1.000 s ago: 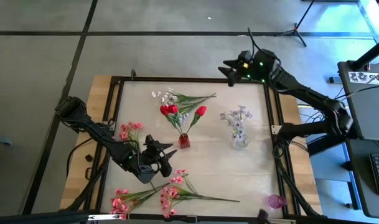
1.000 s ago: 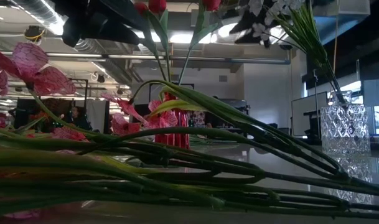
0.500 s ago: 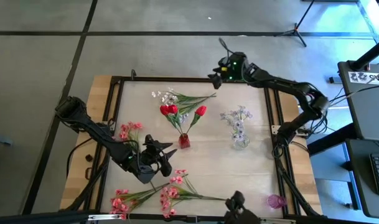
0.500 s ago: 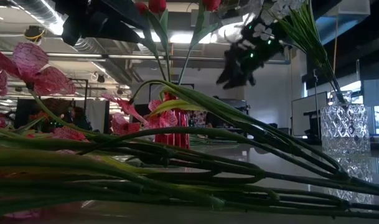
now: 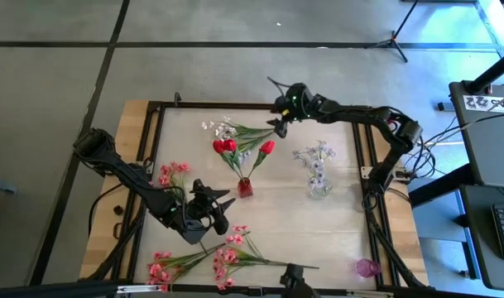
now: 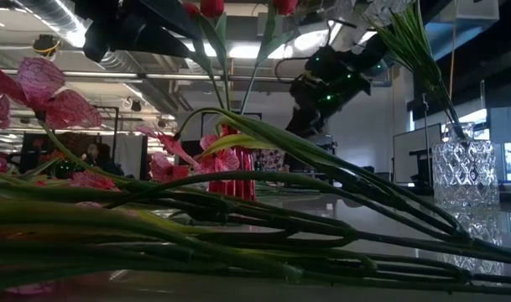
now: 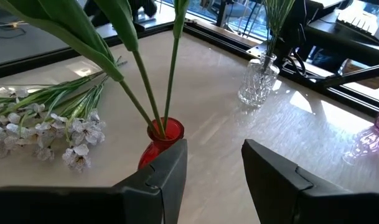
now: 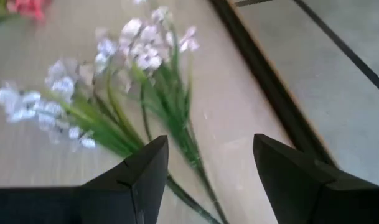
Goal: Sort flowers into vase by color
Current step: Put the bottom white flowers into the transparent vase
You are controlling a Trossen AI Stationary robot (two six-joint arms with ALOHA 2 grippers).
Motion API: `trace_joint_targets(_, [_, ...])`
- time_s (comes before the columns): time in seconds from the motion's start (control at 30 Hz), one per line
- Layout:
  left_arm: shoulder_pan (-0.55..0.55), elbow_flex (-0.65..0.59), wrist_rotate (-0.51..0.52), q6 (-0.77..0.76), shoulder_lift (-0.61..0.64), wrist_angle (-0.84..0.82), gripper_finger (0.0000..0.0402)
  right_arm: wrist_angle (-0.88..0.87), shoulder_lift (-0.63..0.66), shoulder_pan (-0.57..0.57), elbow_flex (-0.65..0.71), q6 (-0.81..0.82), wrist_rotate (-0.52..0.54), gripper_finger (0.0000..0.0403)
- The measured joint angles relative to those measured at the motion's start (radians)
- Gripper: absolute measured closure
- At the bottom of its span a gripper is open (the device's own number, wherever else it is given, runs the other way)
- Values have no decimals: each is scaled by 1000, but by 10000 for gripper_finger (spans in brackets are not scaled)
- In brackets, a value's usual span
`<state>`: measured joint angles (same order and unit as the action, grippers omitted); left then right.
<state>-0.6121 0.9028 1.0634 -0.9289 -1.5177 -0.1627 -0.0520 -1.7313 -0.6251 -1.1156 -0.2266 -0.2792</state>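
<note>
Red tulips [image 5: 227, 146] stand in a small red vase [image 5: 245, 188]. Some whitish sprigs [image 5: 319, 155] stand in a clear glass vase [image 5: 319, 189]; more whitish sprigs [image 5: 228, 129] lie flat near the table's far edge. Pink sprays [image 5: 227, 253] lie along the near edge, and another pink sprig [image 5: 173, 172] lies at the left. My right gripper [image 5: 278, 125] is open, hovering over the stem end of the lying whitish sprigs [image 8: 133, 74]. My left gripper [image 5: 227, 209] is open, left of the red vase [image 7: 164, 134], touching nothing.
An empty pink vase [image 5: 367, 268] stands at the near right corner. A dark frame [image 5: 363, 165] borders the table. In the low view, green stems [image 6: 238, 226] fill the foreground. Bare tabletop lies between the two vases and the near sprays.
My right gripper has swung from beyond the table's far edge nearer and a little to the left and come down over the stem end of the lying whitish sprigs. The flowers and vases have stayed put.
</note>
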Motion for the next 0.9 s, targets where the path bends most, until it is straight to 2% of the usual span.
trace_joint_targets(0.33, [0,0,0,-5,0,0,250,-2,-95,71,0,-172,9,169])
trace_joint_targets(0.57, [0,0,1,-5,0,-1,250,2,-173,123,0,-224,33,172])
trace_joint_targets(0.7, [0,0,3,-5,0,-1,250,1,-217,130,0,-224,99,197])
trace_joint_targets(0.9, [0,0,9,-5,0,-1,250,10,-241,127,0,-200,122,250])
